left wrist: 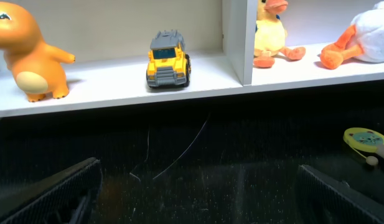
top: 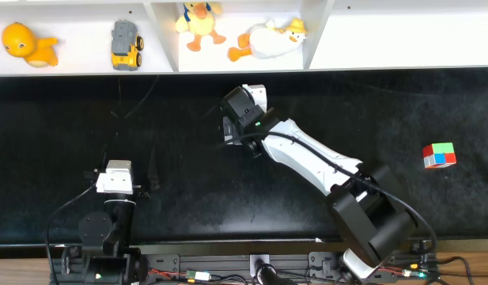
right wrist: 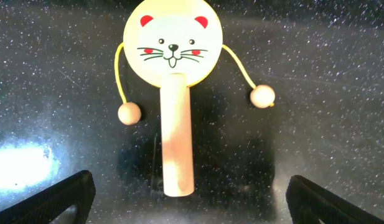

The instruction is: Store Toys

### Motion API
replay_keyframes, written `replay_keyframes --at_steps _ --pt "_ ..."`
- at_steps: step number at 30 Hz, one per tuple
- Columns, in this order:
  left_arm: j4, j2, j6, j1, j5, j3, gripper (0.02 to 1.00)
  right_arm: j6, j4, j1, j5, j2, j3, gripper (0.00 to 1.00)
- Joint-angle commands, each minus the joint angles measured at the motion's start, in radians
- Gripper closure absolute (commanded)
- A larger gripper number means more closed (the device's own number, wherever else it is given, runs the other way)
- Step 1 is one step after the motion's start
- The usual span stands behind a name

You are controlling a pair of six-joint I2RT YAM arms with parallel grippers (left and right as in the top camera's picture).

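A wooden rattle drum [right wrist: 173, 50] with a cat face and two beads on strings lies flat on the black tabletop, its handle [right wrist: 178, 134] pointing toward my right gripper [right wrist: 192, 208]. That gripper hangs open just above it, one finger on each side of the handle's end, touching nothing. In the top view the right gripper [top: 242, 131] sits at mid-table below the shelf. My left gripper [left wrist: 198, 202] is open and empty, raised over the table's left part [top: 119, 158], facing the shelf. From there the rattle drum [left wrist: 366, 140] is seen far off to the side.
A white shelf [top: 244, 65] runs along the back. It holds an orange figure [top: 26, 43], a yellow truck [top: 126, 43], a yellow duck [top: 200, 24] and a white duck plush [top: 267, 39]. A coloured cube [top: 439, 155] lies at the right.
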Motion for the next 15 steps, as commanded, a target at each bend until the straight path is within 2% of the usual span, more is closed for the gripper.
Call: replay_keyframes --at_steps 1,15 --pt "-0.005 -0.010 0.023 -0.008 -0.004 -0.001 0.020 -0.031 0.005 -0.012 -0.019 0.030 0.028 0.005" --pt "-0.005 -0.010 0.023 -0.008 -0.004 -0.001 0.020 -0.061 -0.002 -0.012 -0.025 0.106 0.075 0.005"
